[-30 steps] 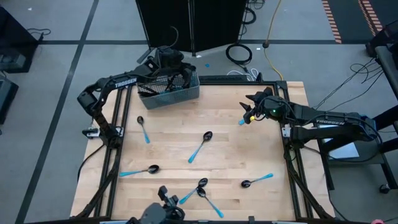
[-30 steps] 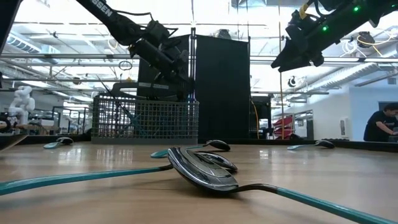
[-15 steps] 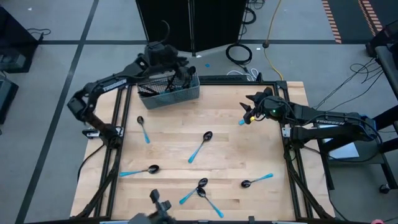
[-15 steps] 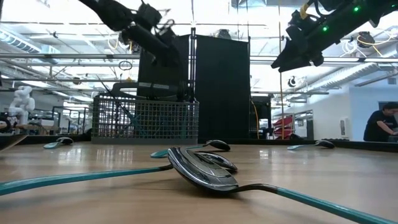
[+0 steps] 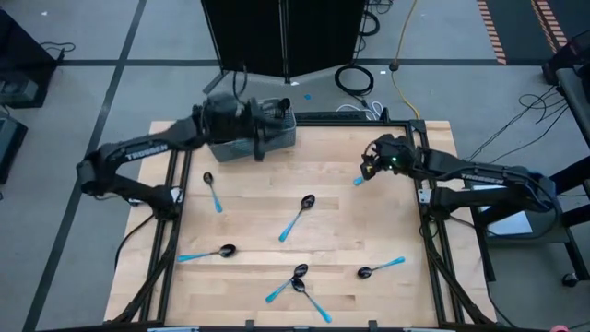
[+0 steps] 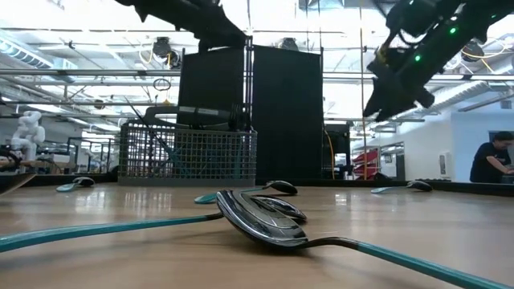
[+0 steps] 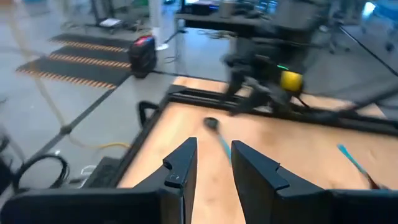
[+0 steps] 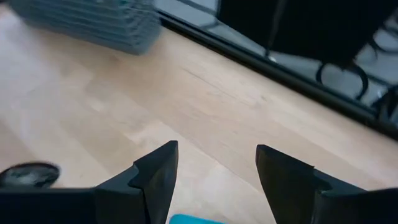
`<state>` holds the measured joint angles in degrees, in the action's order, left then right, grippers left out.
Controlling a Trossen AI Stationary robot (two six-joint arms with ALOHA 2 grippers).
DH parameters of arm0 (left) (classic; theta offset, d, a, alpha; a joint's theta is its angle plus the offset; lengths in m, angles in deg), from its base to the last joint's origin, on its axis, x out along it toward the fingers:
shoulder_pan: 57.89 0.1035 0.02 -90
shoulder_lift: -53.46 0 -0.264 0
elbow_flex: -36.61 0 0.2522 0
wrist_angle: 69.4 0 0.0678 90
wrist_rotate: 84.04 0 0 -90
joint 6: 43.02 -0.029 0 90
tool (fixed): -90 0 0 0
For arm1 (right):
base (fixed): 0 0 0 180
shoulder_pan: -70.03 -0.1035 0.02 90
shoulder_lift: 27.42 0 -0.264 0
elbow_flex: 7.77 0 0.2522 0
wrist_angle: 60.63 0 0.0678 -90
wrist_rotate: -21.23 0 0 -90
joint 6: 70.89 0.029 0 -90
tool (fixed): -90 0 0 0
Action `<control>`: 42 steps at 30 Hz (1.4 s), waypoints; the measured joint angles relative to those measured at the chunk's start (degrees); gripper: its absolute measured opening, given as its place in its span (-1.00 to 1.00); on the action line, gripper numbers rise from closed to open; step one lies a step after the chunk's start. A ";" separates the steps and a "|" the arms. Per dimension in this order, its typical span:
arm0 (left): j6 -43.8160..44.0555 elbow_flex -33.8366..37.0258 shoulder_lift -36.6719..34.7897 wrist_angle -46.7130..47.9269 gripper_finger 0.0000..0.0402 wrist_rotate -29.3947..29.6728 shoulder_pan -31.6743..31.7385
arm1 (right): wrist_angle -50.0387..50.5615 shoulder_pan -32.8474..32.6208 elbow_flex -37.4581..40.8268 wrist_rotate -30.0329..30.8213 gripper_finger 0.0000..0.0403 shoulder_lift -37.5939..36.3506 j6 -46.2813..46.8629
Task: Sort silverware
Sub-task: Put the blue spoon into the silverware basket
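1. The right claw (image 5: 371, 162) hangs over the right rear part of the table (image 5: 369, 221), its jaws about half open and holding nothing; in its wrist view a light-blue handle (image 8: 186, 219) shows just below the gap between the fingers (image 8: 155, 171).
2. That handle belongs to a piece of silverware (image 5: 358, 181) lying just in front of and under the claw; only its blue end shows from above, so I cannot tell its long axis or whether it is a spoon; it is much nearer the right arm than the left.
3. The left claw (image 5: 269, 129) is above the wire-mesh basket (image 5: 281, 138) at the table's rear left, jaws a narrow gap apart, nothing seen between them.
4. Other spoons lie scattered: one left (image 5: 212, 192), one centre (image 5: 298, 217), one front left (image 5: 205, 254), a crossed pair (image 5: 297, 282) at front, one front right (image 5: 381, 267).
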<state>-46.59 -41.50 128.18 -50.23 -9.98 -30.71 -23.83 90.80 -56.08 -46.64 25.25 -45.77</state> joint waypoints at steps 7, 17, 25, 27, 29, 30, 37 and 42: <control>-1.20 15.81 -8.58 -15.22 -0.53 10.95 -8.51 | -0.02 3.86 0.00 -0.02 0.04 5.61 6.57; -3.04 27.31 -8.79 -42.92 -0.53 4.43 -11.46 | 2.55 7.09 0.00 -0.17 0.04 16.42 21.79; -4.78 27.36 -6.51 -41.42 -0.53 2.27 -11.60 | 4.83 7.04 0.00 -1.88 0.04 23.16 35.72; -4.79 27.36 -6.51 -41.48 -0.53 2.19 -11.58 | 5.64 7.04 0.00 -1.54 0.04 23.69 38.99; -4.79 27.36 -6.49 -41.10 -0.53 1.18 -11.57 | 7.10 7.04 0.00 -1.40 0.04 23.95 41.29; -4.79 27.36 -6.49 -40.74 -0.53 0.32 -11.56 | 7.68 7.05 0.00 -1.15 0.04 24.09 42.30; -4.66 27.36 -6.49 -40.06 -0.53 -5.20 -11.60 | 10.55 7.05 0.02 2.05 0.04 24.37 46.26; -4.30 27.36 -6.49 -40.44 -0.53 -5.36 -12.18 | 9.78 7.06 0.02 3.62 0.04 26.80 46.69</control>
<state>-50.90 -14.14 121.69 -90.67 -15.34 -42.89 -14.05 97.85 -56.06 -43.03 52.06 0.92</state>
